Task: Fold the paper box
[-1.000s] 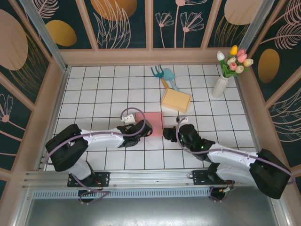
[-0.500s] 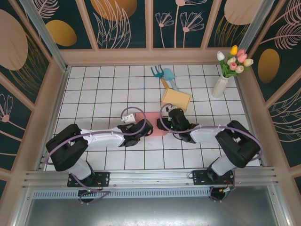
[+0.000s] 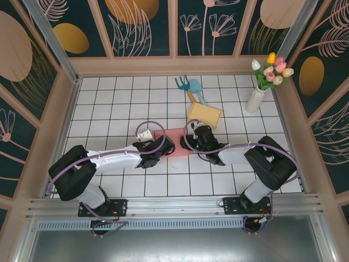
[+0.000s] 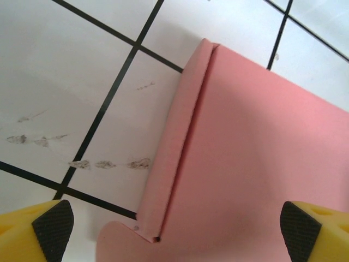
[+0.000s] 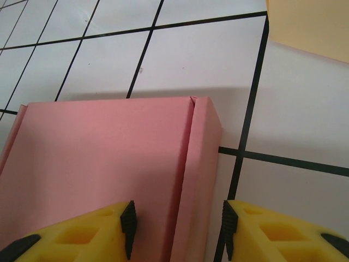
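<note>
Paper box — cropped right and below

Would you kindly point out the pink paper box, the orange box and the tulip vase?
pink paper box [image 5: 98, 147], right wrist view, flat top panel.
orange box [image 3: 204, 115], top external view, centre of its top face.
tulip vase [image 3: 254, 101], top external view, white body.

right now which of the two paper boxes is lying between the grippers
The pink box, flat between the left gripper and right gripper; the orange box sits farther back, by the garden tools.
</note>
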You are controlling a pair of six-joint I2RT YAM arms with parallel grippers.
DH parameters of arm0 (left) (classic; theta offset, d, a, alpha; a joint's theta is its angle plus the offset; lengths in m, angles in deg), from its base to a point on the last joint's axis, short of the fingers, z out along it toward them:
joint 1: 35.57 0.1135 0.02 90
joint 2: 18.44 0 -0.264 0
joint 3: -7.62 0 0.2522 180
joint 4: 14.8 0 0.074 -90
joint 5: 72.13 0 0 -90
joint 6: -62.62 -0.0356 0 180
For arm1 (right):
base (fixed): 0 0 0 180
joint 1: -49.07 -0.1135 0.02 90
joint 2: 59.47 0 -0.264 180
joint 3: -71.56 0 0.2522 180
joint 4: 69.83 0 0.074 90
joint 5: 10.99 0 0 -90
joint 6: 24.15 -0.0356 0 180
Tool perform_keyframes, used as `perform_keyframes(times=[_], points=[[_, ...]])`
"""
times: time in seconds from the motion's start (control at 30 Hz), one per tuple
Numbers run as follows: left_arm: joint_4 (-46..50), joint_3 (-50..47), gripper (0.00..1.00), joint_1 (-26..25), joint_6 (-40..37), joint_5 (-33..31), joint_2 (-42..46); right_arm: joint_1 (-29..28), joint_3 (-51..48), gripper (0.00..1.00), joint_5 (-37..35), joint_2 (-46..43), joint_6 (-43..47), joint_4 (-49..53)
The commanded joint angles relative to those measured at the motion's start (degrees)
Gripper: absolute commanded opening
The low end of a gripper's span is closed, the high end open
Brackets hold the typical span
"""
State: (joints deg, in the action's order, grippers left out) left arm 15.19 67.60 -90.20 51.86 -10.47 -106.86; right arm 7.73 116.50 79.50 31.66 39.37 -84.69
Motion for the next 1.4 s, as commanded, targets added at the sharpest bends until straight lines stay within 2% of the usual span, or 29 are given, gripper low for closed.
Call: perform_keyframes(times=[0.0, 0.43, 0.63, 0.9, 1.07, 1.23, 1.37], points=[[1.5, 2.2, 0.99, 0.5, 2.2, 1.0, 0.4, -0.5, -1.7, 0.48, -0.3, 1.5, -0.7, 1.3], [-0.6, 4.5, 0.99, 5.4, 6.0, 8.8, -7.3, -0.5, -2.9, 0.49, 0.9, 1.7, -0.4, 0.1], [-0.7, 6.3, 0.98, 5.5, 6.1, 11.6, -9.4, -0.5, -3.2, 0.49, 0.8, 1.8, -0.1, 0.2], [6.9, 11.8, 0.98, 5.5, 6.1, 9.4, -11.0, -0.5, -3.2, 0.49, 0.9, 2.1, 0.1, 0.1], [6.5, 12.0, 0.96, 5.5, 6.0, 10.3, -11.5, -0.5, -3.1, 0.49, 0.9, 2.3, 0.3, 0.0], [5.7, 11.8, 0.89, 5.5, 6.2, 11.4, -11.8, -0.5, -3.1, 0.49, 1.0, 2.7, 0.2, 0.0], [5.3, 11.6, 0.88, 5.5, 6.7, 12.0, -11.6, -0.5, -3.4, 0.49, 0.8, 2.9, -0.1, -0.2]])
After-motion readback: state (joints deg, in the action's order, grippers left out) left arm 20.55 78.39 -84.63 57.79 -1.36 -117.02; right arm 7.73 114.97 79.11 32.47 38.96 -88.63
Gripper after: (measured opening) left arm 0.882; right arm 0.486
